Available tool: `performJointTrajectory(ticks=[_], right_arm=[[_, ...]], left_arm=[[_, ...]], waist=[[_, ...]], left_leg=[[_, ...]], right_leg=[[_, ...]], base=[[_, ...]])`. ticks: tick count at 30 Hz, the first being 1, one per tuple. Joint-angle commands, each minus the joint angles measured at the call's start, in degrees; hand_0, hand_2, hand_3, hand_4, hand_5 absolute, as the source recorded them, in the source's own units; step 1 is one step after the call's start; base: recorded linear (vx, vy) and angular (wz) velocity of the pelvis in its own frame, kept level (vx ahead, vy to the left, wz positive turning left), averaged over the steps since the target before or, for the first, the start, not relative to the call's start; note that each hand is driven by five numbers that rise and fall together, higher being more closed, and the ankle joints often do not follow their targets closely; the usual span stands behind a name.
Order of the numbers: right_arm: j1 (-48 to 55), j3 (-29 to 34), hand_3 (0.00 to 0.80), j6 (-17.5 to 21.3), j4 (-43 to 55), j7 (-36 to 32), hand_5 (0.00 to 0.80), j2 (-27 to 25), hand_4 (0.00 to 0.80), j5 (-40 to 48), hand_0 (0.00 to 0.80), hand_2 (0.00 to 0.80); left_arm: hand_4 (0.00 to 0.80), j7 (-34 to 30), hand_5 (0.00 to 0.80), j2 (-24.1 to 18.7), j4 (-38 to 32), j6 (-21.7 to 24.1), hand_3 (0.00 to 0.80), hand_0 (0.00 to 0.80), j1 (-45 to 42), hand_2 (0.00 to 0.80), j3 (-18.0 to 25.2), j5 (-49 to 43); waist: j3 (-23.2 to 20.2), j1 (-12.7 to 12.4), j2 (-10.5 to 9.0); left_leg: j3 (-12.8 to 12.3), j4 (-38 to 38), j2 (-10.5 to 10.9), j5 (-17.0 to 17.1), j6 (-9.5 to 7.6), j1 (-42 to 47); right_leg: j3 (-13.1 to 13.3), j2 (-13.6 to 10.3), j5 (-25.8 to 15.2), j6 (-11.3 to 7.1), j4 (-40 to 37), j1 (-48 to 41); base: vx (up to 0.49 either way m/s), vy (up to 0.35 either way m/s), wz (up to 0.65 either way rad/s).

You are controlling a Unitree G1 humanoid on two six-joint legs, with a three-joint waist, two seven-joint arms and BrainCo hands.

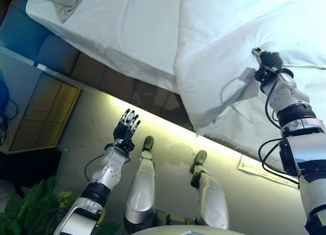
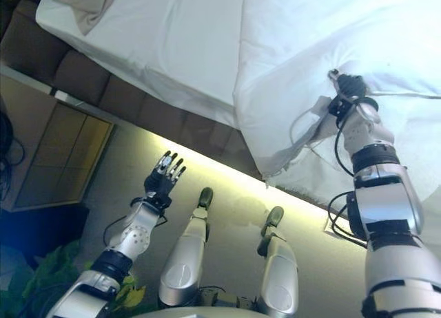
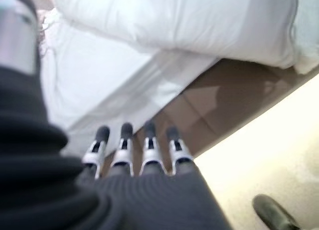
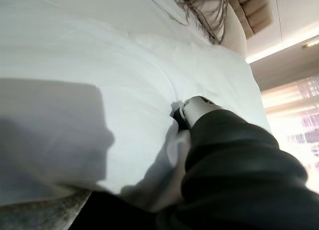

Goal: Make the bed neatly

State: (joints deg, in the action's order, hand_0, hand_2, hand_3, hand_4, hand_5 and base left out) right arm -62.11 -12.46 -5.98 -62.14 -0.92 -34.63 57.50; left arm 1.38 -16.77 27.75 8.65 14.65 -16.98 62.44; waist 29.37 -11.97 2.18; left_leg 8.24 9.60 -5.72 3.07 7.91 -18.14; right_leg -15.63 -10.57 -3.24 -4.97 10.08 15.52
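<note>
Right now your right hand (image 1: 268,63) is up on the bed, fingers pinched into a gathered fold of the white duvet (image 1: 239,36), which lies bunched over the near side of the mattress with one corner hanging past the edge. Your left hand (image 1: 126,126) hangs well apart from it, low over the floor beside the brown bed base (image 1: 122,82), fingers straight and spread, holding nothing. The sheet (image 1: 127,26) further up is bare, with a beige pillow (image 1: 63,2) at its far corner. One-handed pulling looks risky: the duvet may skew or slide off toward the floor. A thin pinch could also slip free mid-pull.
</note>
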Motion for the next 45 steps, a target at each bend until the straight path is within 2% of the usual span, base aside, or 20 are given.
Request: performJointTrajectory(ticks=[1, 8, 13, 17, 18, 22, 24, 28, 31, 35, 41, 45], right_arm=[[-1.76, -3.52, 0.8, -0.44, 16.15, -8.37, 0.8, 10.34, 0.8, 1.93, 0.8, 0.8], [-2.5, -4.15, 0.8, -3.34, 16.21, -7.77, 0.8, 12.81, 0.8, 3.35, 0.8, 0.8], [-3.38, -4.35, 0.8, -4.2, 14.67, -7.6, 0.8, 14.2, 0.8, 2.71, 0.8, 0.8], [-4.16, -4.15, 0.8, -4.32, 13.12, -7.22, 0.8, 15.45, 0.8, 2.59, 0.8, 0.8], [-4.21, -4.18, 0.8, -4.29, 13.06, -7.16, 0.8, 15.56, 0.8, 2.6, 0.8, 0.8], [-4.91, -5.07, 0.8, -3.63, 13.18, -6.27, 0.8, 16.94, 0.8, 2.72, 0.8, 0.8], [-5.09, -5.52, 0.8, -3.07, 13.38, -6.04, 0.8, 17.58, 0.8, 2.69, 0.8, 0.8], [-5.0, -6.98, 0.8, -1.11, 14.33, -5.5, 0.8, 19.51, 0.8, 3.31, 0.8, 0.8], [-4.72, -7.35, 0.8, 0.48, 14.33, -6.36, 0.8, 20.89, 0.8, 3.8, 0.8, 0.8], [-4.91, -8.0, 0.8, 2.18, 15.14, -6.41, 0.8, 23.13, 0.8, 4.02, 0.8, 0.8], [-6.2, -8.96, 0.8, 5.18, 16.47, -7.01, 0.8, 26.92, 0.8, 6.65, 0.8, 0.8], [-6.05, -10.06, 0.8, 4.75, 18.44, -7.33, 0.8, 29.49, 0.8, 7.41, 0.8, 0.8]], left_arm=[[0.0, 2.12, 0.0, -0.5, -0.4, -0.52, 0.0, 0.0, -0.01, 0.0, -1.01, 3.41], [0.0, 1.52, 0.0, 1.51, 5.01, -7.36, 0.0, 0.0, -2.65, 0.0, 1.48, 5.32], [0.0, -2.51, 0.0, 3.42, 9.18, -17.4, 0.0, 0.0, -3.82, 0.0, 0.38, 10.39], [0.0, -5.27, 0.0, 5.03, 11.63, -29.85, 0.0, 0.0, -4.78, 0.0, -0.71, 17.33], [0.0, -5.61, 0.0, 5.1, 11.79, -30.08, 0.0, 0.0, -4.81, 0.0, -0.78, 17.15], [0.0, -7.67, 0.0, 5.78, 13.99, -39.42, 0.0, 0.0, -5.01, 0.0, -3.55, 19.91], [0.0, -8.19, 0.0, 6.08, 14.87, -42.17, 0.0, 0.0, -4.79, 0.0, -4.83, 22.33], [0.0, -10.64, 0.0, 7.55, 14.16, -48.43, 0.0, 0.0, -2.48, 0.0, -7.53, 32.76], [0.0, -10.61, 0.0, 9.24, 12.47, -49.42, 0.0, 0.0, 0.27, 0.0, -9.83, 41.31], [0.0, -11.69, 0.0, 12.22, 12.18, -48.15, 0.0, 0.0, 4.81, 0.0, -12.32, 44.44], [0.0, -9.43, 0.0, 17.13, 13.71, -41.65, 0.0, 0.0, 12.32, 0.0, -13.9, 48.92], [0.0, -10.88, 0.0, 19.93, 14.45, -37.8, 0.0, 0.0, 17.0, 0.0, -13.89, 50.41]], waist=[[-3.53, -4.3, -4.7], [-5.62, -6.07, -5.34], [-7.08, -7.21, -5.31], [-7.83, -7.75, -5.03], [-7.82, -7.77, -5.02], [-7.3, -7.64, -4.92], [-7.0, -7.34, -4.97], [-6.15, -6.49, -5.67], [-5.45, -5.73, -6.57], [-4.3, -4.41, -7.97], [-3.25, -2.35, -10.04], [-2.78, -0.81, -10.54]], left_leg=[[-1.02, -0.06, 0.91, 3.21, -2.65, -2.0], [0.12, -2.32, 0.31, 3.39, -2.04, 1.57], [0.83, -3.64, -0.09, 3.53, -1.72, 3.67], [1.39, -3.93, -0.16, 3.24, -1.55, 4.8], [1.42, -3.93, -0.18, 3.23, -1.54, 4.83], [1.47, -3.82, -0.61, 3.19, -1.48, 5.03], [1.46, -3.78, -0.8, 3.19, -1.46, 4.81], [1.3, -3.64, -1.34, 3.15, -1.41, 4.22], [1.1, -3.1, -1.87, 2.92, -1.38, 3.43], [0.94, -2.14, -2.64, 2.71, -1.34, 2.41], [0.5, -1.21, -3.43, 2.46, -1.26, 0.91], [-0.2, -0.46, -3.49, 2.43, -1.31, -0.06]], right_leg=[[-0.97, -4.27, -3.09, -3.1, -1.41, -2.95], [-1.95, -4.56, -2.84, -3.56, -3.44, -7.69], [-2.97, -5.01, -2.55, -3.96, -4.52, -10.75], [-3.21, -5.47, -2.18, -4.23, -4.63, -12.16], [-3.23, -5.49, -2.16, -4.24, -4.59, -12.19], [-3.09, -5.72, -2.17, -4.52, -4.01, -11.98], [-2.71, -5.69, -2.28, -4.66, -3.79, -11.42], [-1.97, -5.49, -2.61, -4.91, -3.55, -10.28], [-1.49, -5.21, -2.98, -4.99, -3.39, -9.2], [-0.73, -4.59, -3.5, -4.93, -2.71, -7.38], [0.35, -3.4, -4.12, -4.75, -2.25, -4.95], [1.06, -3.12, -4.51, -4.57, -2.1, -3.56]], base=[[0.05, 0.009, 0.11], [0.069, 0.014, 0.12], [0.092, 0.031, 0.11], [0.089, 0.035, 0.17], [0.054, 0.018, 0.12], [0.025, 0.014, 0.06], [0.0, 0.0, 0.0], [-0.008, -0.012, 0.0], [-0.043, -0.068, -0.01], [-0.047, -0.06, -0.04], [-0.044, -0.048, -0.08], [-0.049, 0.021, -0.12]])
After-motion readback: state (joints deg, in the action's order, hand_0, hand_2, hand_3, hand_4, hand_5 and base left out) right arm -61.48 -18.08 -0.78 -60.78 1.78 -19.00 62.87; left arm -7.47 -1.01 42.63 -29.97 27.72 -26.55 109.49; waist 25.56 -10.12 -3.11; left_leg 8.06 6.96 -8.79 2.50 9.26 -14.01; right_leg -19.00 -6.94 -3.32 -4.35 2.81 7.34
